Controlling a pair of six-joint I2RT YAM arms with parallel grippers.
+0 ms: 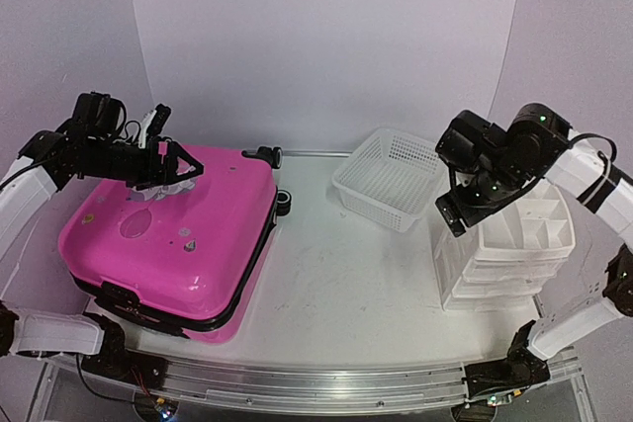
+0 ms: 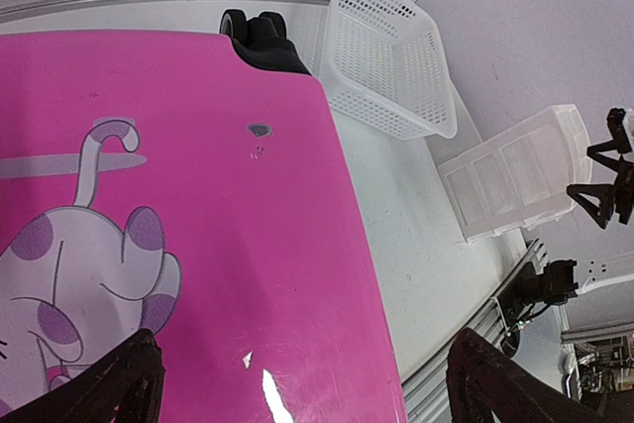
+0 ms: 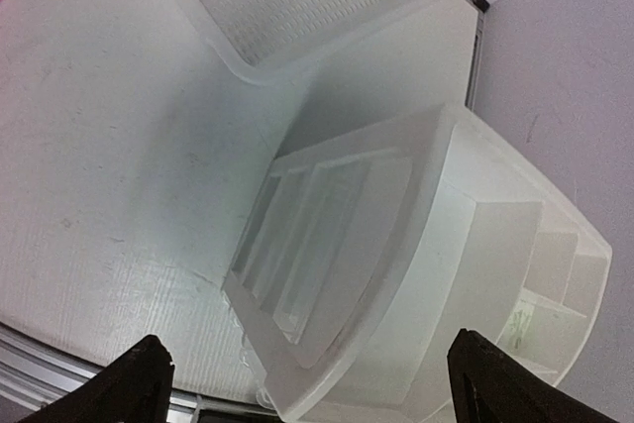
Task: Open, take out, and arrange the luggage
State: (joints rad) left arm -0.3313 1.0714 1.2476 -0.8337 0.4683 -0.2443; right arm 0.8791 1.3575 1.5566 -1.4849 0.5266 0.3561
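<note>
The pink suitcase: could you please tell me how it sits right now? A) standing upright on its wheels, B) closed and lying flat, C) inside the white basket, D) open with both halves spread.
B: the pink suitcase lies flat on the table, its two shells shut together.

The suitcase point(image 1: 168, 244) lies shut, its inside hidden. The left gripper point(image 1: 183, 170) covers part of the white print point(image 1: 158, 192) (the stickers point(image 1: 188, 241) are too small to read). From above, the right gripper point(image 3: 309, 369) shows its fingers at its lower left end.
</note>
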